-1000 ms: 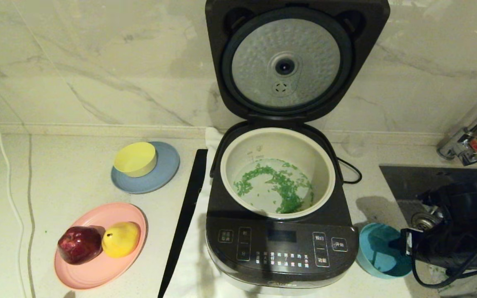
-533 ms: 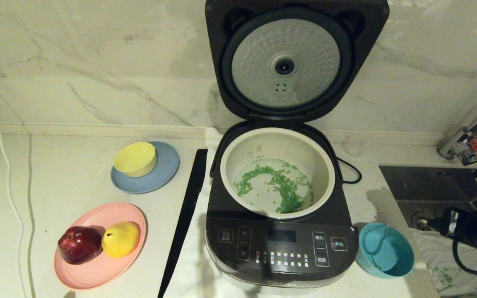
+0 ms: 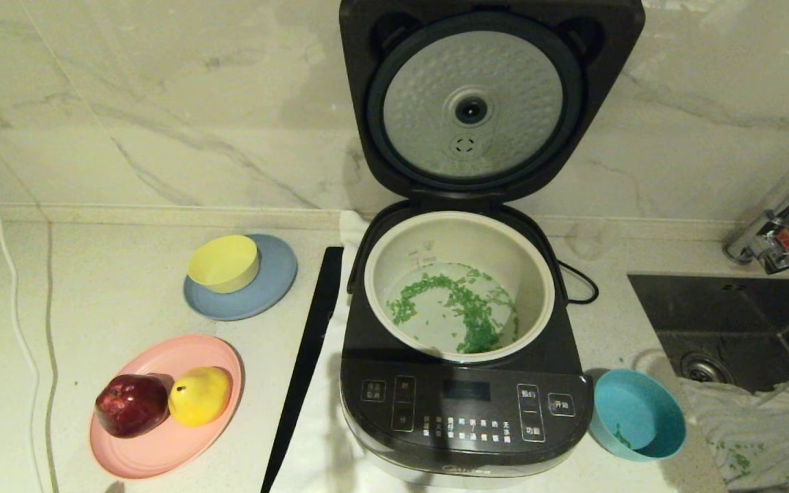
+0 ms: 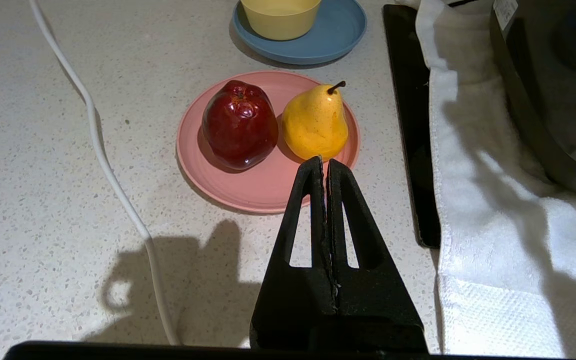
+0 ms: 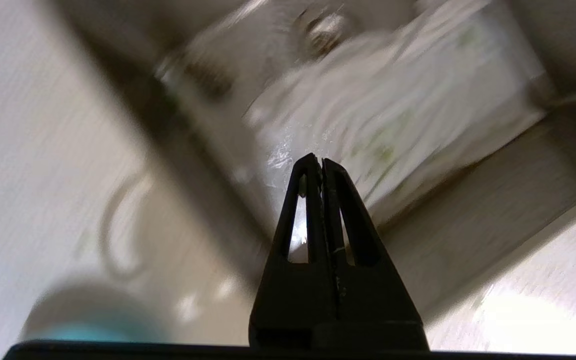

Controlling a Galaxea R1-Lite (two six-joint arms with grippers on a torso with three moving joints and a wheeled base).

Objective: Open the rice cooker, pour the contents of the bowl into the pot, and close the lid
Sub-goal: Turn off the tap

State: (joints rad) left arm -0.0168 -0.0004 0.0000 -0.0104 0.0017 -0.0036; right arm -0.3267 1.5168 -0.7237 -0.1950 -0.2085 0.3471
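rice cooker (image 3: 463, 383): centre of the table (image 3: 107, 301), front button panel facing the robot, white labels too small to read. lid (image 3: 490, 103): raised upright at the back against the wall, dimpled silver disc facing forward. pot (image 3: 459, 284): seated in the cooker, mouth up, chopped green bits scattered over its bottom. bowl (image 3: 637, 421): upright on the table, just beside the cooker's front right corner, a few green bits inside. right tool (image 5: 316, 162): closed on nothing, over the white cloth (image 3: 744, 438) in the sink (image 3: 730, 315), well apart from the bowl. left tool (image 4: 324, 162): closed, empty, near the pink plate (image 4: 263, 187) with red apple (image 4: 239, 125) and yellow pear (image 4: 315, 122).
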